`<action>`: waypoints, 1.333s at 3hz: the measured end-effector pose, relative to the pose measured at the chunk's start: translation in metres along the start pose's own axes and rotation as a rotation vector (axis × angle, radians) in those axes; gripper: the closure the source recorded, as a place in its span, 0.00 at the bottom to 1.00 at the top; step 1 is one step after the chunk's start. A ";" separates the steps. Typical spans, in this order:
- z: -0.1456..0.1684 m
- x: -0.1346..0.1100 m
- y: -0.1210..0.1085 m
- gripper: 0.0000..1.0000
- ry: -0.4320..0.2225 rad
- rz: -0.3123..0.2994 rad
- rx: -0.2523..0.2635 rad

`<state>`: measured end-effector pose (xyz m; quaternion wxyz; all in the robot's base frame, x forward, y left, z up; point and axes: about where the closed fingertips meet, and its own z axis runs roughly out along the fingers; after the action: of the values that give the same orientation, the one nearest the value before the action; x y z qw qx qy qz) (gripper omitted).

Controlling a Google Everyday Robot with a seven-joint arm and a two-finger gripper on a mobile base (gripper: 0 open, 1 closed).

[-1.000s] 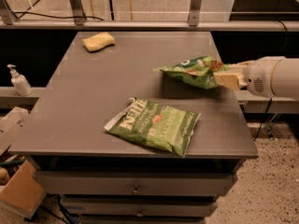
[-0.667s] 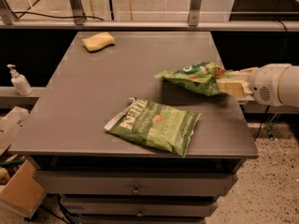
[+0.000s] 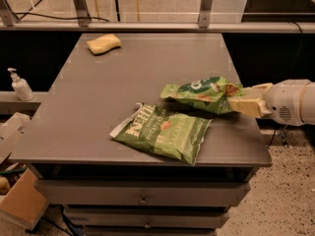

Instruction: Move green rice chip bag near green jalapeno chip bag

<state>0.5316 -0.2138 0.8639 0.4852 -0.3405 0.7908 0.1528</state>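
Observation:
The green rice chip bag (image 3: pixel 199 94) is glossy bright green with a dark oval logo, and it hangs tilted just above the grey table (image 3: pixel 123 82). My gripper (image 3: pixel 235 98) comes in from the right edge and is opening at the bag's right end, where the orange chip pictures are. The green jalapeno chip bag (image 3: pixel 162 132) is larger, olive green with white Kettle lettering, and lies flat near the table's front edge. The rice bag's left tip sits just up and right of the jalapeno bag, close to it.
A yellow sponge (image 3: pixel 104 44) lies at the table's back left. A white pump bottle (image 3: pixel 19 85) stands on a ledge to the left. A cardboard box (image 3: pixel 19 200) sits on the floor at lower left. Drawers run under the table front.
My gripper has carried the rice chip bag forward and lower, toward the table's front, so it now sits close to the jalapeno bag. The jalapeno bag has not moved.

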 end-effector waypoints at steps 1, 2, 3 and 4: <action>0.006 0.004 0.003 0.64 0.011 -0.009 -0.024; 0.015 0.003 0.002 0.40 0.021 -0.029 -0.048; 0.021 0.002 0.001 0.16 0.027 -0.042 -0.059; 0.022 0.002 0.002 0.00 0.028 -0.049 -0.065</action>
<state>0.5441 -0.2005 0.8515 0.4662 -0.3777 0.7835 0.1616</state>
